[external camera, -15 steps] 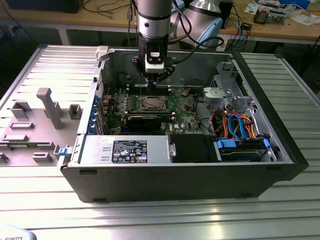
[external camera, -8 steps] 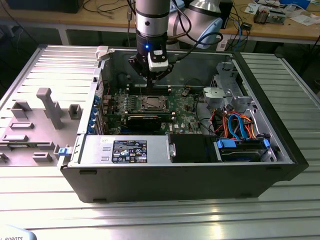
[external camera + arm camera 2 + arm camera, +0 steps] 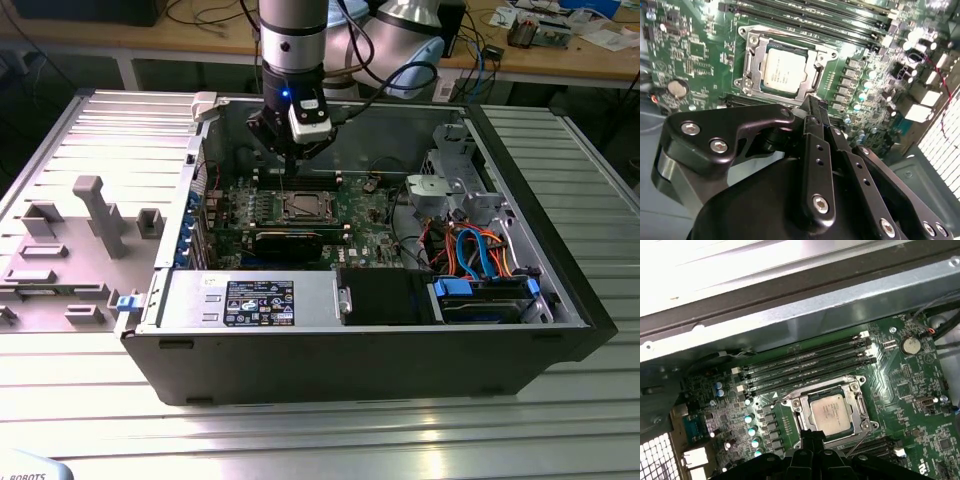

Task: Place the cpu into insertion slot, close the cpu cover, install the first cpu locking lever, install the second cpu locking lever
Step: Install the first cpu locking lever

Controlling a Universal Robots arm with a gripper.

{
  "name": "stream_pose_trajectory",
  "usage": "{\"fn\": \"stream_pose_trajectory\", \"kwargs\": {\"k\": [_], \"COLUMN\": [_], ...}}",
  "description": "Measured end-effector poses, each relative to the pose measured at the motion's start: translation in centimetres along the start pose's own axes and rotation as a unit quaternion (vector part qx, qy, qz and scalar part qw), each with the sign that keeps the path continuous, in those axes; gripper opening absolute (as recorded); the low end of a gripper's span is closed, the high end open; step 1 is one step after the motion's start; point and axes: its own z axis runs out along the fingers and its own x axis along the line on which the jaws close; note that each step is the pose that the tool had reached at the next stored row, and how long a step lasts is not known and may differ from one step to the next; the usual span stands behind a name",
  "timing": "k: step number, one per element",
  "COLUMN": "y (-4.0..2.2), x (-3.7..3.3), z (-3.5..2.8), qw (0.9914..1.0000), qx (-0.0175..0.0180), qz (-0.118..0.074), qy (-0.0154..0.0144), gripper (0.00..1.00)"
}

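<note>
Print on the power supply label (image 3: 259, 302) and the cpu (image 3: 785, 68) is too small to read.

Exterior view: bright, even light from above; no hard shadows.
Table (image 3: 330, 440): white streaks of glare along the ribs in front of the case (image 3: 560, 300).
Case inside: dimmer than the table; board (image 3: 360, 205) in soft shade under the arm (image 3: 292, 40).
Arm: small blue lamp (image 3: 285, 96) glowing.
First wrist view: table beyond the case blown out white; glare patch by the memory slots (image 3: 805, 365).
Second wrist view: cpu (image 3: 785, 70) shines pale; grille (image 3: 942, 145) washed out; gripper (image 3: 815, 107) near the lens, black, soft, faint edge highlights.
</note>
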Motion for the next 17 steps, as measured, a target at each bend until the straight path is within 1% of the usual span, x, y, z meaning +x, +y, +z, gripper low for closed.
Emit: {"fn": "stream_pose_trajectory", "kwargs": {"k": [2, 4, 5, 6, 8, 17], "y": [0.00, 0.00, 0.00, -0.02, -0.05, -0.06], "x": [0.00, 0.00, 0.01, 0.07, 0.23, 0.25], "z": [0.01, 0.03, 0.04, 0.07, 0.07, 0.06], "qw": [0.99980, 0.99914, 0.99861, 0.99840, 0.99829, 0.99823], "qx": [0.0000, -0.0001, -0.0002, -0.0003, -0.0005, -0.0004], "qz": [-0.020, -0.041, -0.053, -0.056, -0.059, -0.059], "qy": [0.0005, 0.0011, 0.0013, 0.0014, 0.0015, 0.0016], "gripper": [0.11, 0.11, 0.11, 0.11, 0.11, 0.11]}}
